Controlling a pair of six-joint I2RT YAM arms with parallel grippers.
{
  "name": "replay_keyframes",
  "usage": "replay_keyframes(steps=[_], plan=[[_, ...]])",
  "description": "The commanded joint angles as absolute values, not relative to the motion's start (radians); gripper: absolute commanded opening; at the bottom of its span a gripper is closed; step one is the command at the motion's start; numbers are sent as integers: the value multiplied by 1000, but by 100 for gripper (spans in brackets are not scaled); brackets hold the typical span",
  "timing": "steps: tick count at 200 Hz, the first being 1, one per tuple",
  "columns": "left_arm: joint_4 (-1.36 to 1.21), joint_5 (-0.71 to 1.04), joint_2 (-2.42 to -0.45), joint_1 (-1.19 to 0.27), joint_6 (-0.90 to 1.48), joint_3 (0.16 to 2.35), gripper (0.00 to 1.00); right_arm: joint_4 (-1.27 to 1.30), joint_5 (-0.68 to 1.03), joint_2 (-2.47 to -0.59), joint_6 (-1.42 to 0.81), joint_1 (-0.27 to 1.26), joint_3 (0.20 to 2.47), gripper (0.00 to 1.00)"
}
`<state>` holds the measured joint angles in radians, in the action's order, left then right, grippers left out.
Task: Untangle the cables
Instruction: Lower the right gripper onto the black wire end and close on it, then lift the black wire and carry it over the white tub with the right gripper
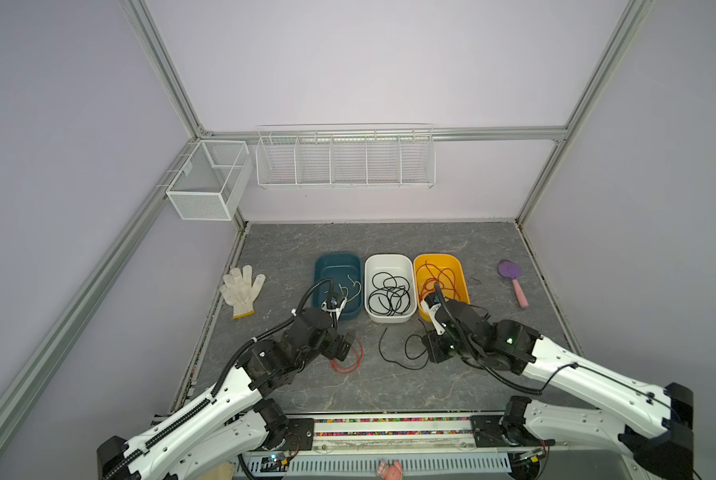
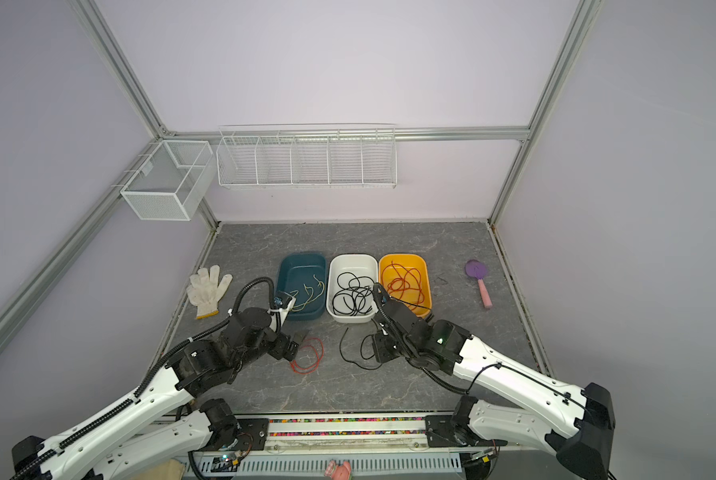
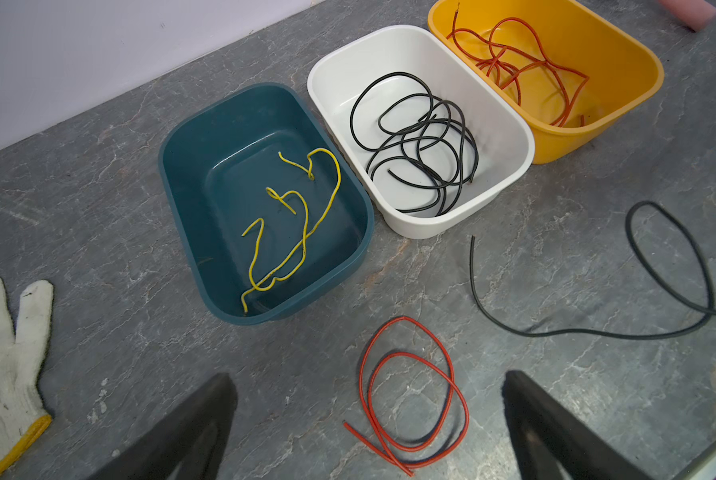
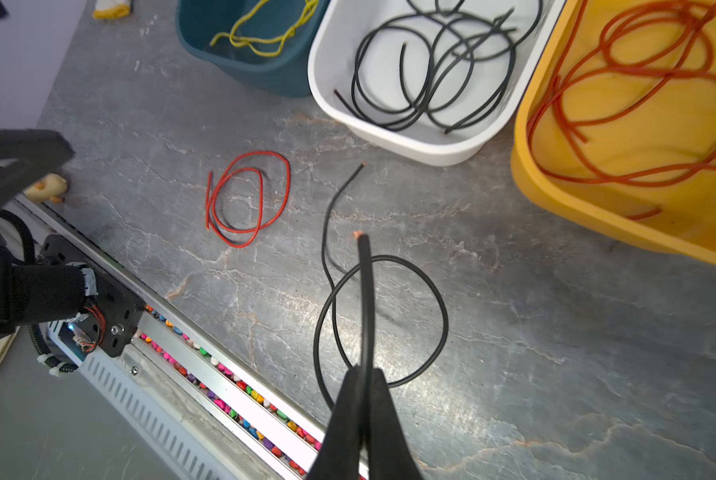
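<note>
Black cable (image 4: 364, 291) in low right claw (image 4: 362, 374)

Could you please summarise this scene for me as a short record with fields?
Left tool: open, over loose red cable on table
Right tool: shut on black cable, its loop lying on table
Teal bin: yellow cables
White bin: black cables
Yellow bin: red cables
Other: white glove, purple brush
</note>
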<state>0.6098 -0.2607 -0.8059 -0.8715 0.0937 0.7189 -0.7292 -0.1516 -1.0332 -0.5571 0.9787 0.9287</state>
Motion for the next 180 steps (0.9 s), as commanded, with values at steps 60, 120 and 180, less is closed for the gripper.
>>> replay_keyframes(steps=[60,120,180], plan=[[598,-253,-799,-876,95,706,100,-862,-225,-963,-493,980,1070,7],[592,-251,-794,-876,93,697,100,-890,-237,-993,-434,965,1209,7],[589,-247,-795,-876,92,695,100,-902,-216,-1040,-380,948,1399,7]])
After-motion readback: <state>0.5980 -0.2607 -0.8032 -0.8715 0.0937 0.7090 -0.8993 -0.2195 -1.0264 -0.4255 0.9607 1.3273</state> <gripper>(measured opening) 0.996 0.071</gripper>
